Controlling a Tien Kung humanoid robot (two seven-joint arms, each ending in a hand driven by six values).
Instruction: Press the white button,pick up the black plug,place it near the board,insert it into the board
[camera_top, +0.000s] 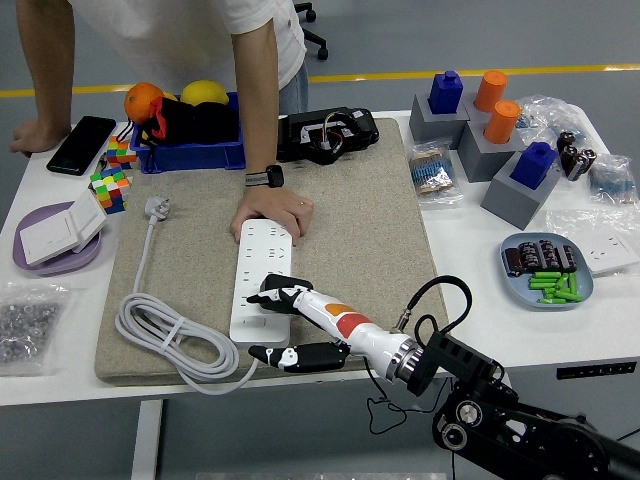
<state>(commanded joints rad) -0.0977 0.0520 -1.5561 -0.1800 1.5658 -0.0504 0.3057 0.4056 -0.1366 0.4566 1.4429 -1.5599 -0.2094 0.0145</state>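
the right hand (285, 325) reaches in from the lower right over the near end of the white power strip (263, 276), which lies lengthwise on the beige felt mat (370, 230). its fingers (278, 297) are spread and hold nothing; the upper ones are above the strip's near end, where its white button is. the thumb points left, low over the mat's front edge, just beside the spot where the white cable (165, 335) leaves the strip. that cable lies coiled on the mat's left part and runs up to a white plug (155, 208) near the mat's far left corner.

a person stands at the far side of the table (470, 240). one hand (272, 212) with a black wristband presses on the far end of the power strip; the other hand (35, 135) is planted on the table's far left edge beside a black phone (80, 144).

the black plug (325, 135), with its wire, lies at the mat's far edge, well apart from the robot's hand. left of it is a blue bin (190, 155) with round orange and yellow things. a grey plate (545, 268) with green pieces sits on the right.
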